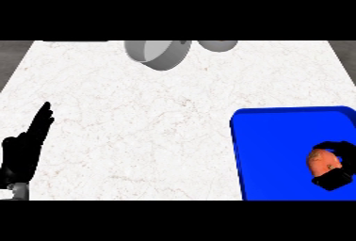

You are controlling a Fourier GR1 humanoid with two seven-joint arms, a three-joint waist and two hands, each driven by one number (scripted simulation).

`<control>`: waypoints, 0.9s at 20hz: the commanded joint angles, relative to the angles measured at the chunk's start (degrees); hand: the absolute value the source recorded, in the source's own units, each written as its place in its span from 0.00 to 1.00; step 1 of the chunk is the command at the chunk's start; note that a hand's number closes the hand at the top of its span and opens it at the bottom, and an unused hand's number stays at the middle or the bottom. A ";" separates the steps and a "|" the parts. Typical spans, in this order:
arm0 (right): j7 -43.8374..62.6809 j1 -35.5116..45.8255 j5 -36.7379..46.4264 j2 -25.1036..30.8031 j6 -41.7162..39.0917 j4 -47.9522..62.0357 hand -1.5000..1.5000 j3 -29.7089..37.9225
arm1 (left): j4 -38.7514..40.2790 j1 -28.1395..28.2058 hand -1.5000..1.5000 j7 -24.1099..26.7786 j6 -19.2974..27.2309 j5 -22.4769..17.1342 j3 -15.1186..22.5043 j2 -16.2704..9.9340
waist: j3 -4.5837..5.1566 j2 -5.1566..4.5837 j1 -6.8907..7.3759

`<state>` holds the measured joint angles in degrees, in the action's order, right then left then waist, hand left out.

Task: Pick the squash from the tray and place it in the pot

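At the lower left of the frame our left hand (24, 150) rests open at the counter's edge, fingers straight and pointing up, holding nothing. The white counter (139, 122) spreads across the middle of the frame with plenty of bare room between that hand and the things to the right. At the top centre we see the grey pot (158, 54), tilted in view so its open mouth shows, and nothing shows inside it. Just right of it, partly cut by the top edge, sits a grey lid (217, 45). At the lower right lies the blue tray (278, 150), running off the right and bottom edges. The orange squash (322, 161) is over the tray's right side, and our right hand (337, 176) curls around it, fingers above and below, grasping it.
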<state>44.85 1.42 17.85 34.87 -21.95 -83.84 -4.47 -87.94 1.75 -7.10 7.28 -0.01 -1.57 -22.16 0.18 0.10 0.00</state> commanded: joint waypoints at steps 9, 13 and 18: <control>-5.64 0.93 6.59 -3.78 -3.21 1.78 1.00 3.82 | -1.03 0.37 0.50 -1.08 -3.58 3.22 -2.63 2.63 | -0.18 -0.07 0.00; 0.00 12.93 19.01 -10.21 -2.49 -5.87 1.00 -16.70 | -0.42 -2.13 0.50 -0.31 -3.94 2.92 0.49 3.23 | 0.07 -0.78 6.02; 2.04 26.95 29.13 -14.10 -8.45 -4.24 1.00 -30.58 | -1.10 -5.27 0.50 0.24 -6.57 3.50 3.99 3.52 | 0.46 -2.03 14.10</control>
<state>44.76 19.50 39.84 24.46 -27.47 -88.46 -25.16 -88.93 -1.68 -7.27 2.29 3.21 0.29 -19.03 0.52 -1.19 9.75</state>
